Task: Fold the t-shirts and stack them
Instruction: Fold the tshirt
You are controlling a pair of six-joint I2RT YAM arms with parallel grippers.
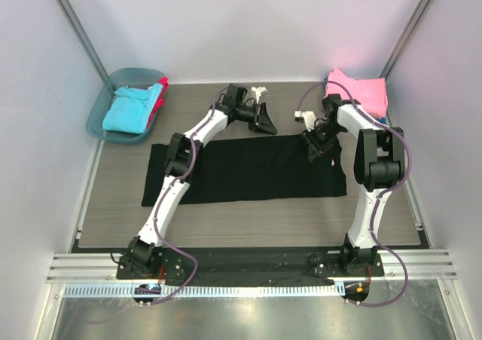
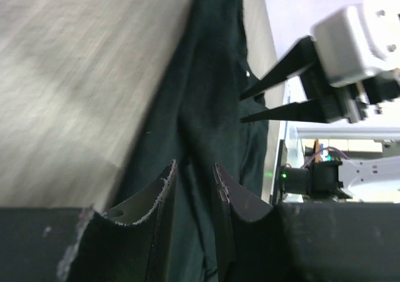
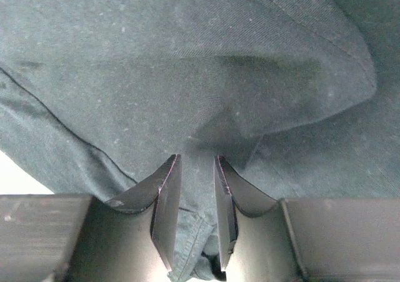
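Note:
A large black t-shirt (image 1: 241, 176) lies spread across the middle of the table. My left gripper (image 1: 265, 121) is at its far edge, and in the left wrist view the jaws (image 2: 194, 166) are part open above a ridge of the black cloth (image 2: 206, 75). My right gripper (image 1: 313, 147) is at the far right part of the shirt. Its jaws (image 3: 197, 160) are part open over a bunched fold with a hem showing, and the black cloth (image 3: 187, 63) fills that view. A pink t-shirt (image 1: 358, 90) lies folded at the back right over a blue one (image 1: 383, 119).
A translucent teal tub (image 1: 100, 115) stands at the back left, holding a turquoise t-shirt (image 1: 132, 111) and a red one (image 1: 160, 103). White walls close in the table on the left, the right and behind. The right gripper's fingers (image 2: 275, 110) show in the left wrist view.

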